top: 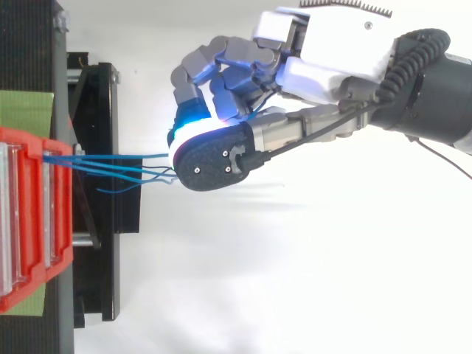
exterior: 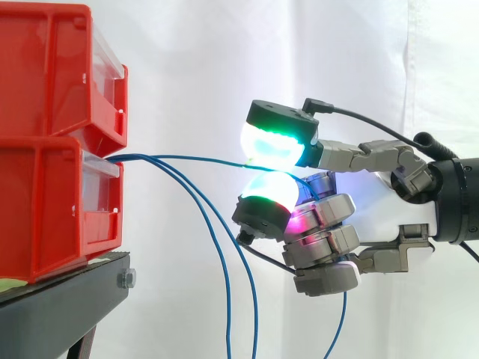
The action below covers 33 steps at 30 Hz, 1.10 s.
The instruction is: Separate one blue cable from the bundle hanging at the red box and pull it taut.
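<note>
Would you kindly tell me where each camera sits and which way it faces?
Side view: beside the work, about level with the red bins on the black stand, looking across them; the hand is at the right.
Top view: above the work, looking down on it; red bins at the left, hand at the upper right.
Shared: red bins, black stand, hand, and the blue cable pinched between its pads.
</note>
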### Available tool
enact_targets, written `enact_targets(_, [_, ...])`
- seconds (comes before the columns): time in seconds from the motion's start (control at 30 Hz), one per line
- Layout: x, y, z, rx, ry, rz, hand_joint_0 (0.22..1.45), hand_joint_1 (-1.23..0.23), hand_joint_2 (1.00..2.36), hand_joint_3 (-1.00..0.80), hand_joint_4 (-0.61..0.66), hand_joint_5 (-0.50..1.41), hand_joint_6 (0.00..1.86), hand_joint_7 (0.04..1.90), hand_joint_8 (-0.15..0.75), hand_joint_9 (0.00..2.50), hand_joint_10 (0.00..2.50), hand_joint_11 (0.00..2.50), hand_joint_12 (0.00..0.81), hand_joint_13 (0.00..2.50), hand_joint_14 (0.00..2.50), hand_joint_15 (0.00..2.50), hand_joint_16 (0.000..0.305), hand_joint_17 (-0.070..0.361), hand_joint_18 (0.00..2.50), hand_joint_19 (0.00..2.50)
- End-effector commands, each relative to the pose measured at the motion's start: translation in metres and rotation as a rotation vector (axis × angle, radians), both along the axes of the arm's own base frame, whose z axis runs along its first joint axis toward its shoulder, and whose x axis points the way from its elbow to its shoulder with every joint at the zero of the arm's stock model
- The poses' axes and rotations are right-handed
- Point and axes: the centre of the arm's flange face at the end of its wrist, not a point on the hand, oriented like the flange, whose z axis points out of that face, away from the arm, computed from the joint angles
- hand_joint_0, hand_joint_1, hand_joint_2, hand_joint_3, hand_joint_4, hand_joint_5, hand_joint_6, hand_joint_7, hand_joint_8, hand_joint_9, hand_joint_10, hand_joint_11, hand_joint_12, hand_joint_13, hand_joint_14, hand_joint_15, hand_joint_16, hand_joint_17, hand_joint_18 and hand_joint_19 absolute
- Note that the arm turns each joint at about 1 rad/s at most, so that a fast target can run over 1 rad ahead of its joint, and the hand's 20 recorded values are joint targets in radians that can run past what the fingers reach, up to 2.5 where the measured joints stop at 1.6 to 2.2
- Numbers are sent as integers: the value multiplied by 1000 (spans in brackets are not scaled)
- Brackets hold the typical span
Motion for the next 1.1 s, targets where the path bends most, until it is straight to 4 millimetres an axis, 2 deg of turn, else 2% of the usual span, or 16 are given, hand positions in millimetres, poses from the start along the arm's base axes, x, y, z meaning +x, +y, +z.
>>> enact_targets(0.0, [0, 0, -1, -1, 1, 0, 747, -706, 1010, -387, 176, -285, 961, 1233, 300, 514, 2500, 1302, 317, 579, 2046, 1631, 31, 71, 877, 1674])
enact_targets(0.33, [0, 0, -1, -1, 1, 0, 784, -746, 1004, -446, 170, -284, 967, 1214, 299, 510, 2500, 1450, 301, 585, 2072, 1612, 29, 66, 883, 1670])
enact_targets(0.43, [0, 0, 0, -1, -1, 0, 796, -739, 1013, -352, 173, -284, 966, 1223, 300, 508, 2500, 1432, 294, 567, 2136, 1576, 29, 65, 866, 1699])
enact_targets(0.57, [0, 1, 0, -1, 1, 1, 764, -739, 1028, -109, 177, -287, 967, 1222, 300, 500, 2500, 1512, 295, 563, 2152, 1583, 28, 62, 859, 1710])
enact_targets(0.7, [0, 0, -1, -1, 2, 0, 750, -743, 1030, 20, 177, -288, 968, 1224, 305, 487, 2500, 1506, 300, 559, 2164, 1584, 28, 63, 854, 1707])
enact_targets(1.07, [-1, 0, -2, -8, 8, 0, 758, -739, 1028, 56, 171, -287, 970, 1206, 308, 493, 2500, 1472, 300, 554, 2211, 1554, 28, 62, 854, 1717])
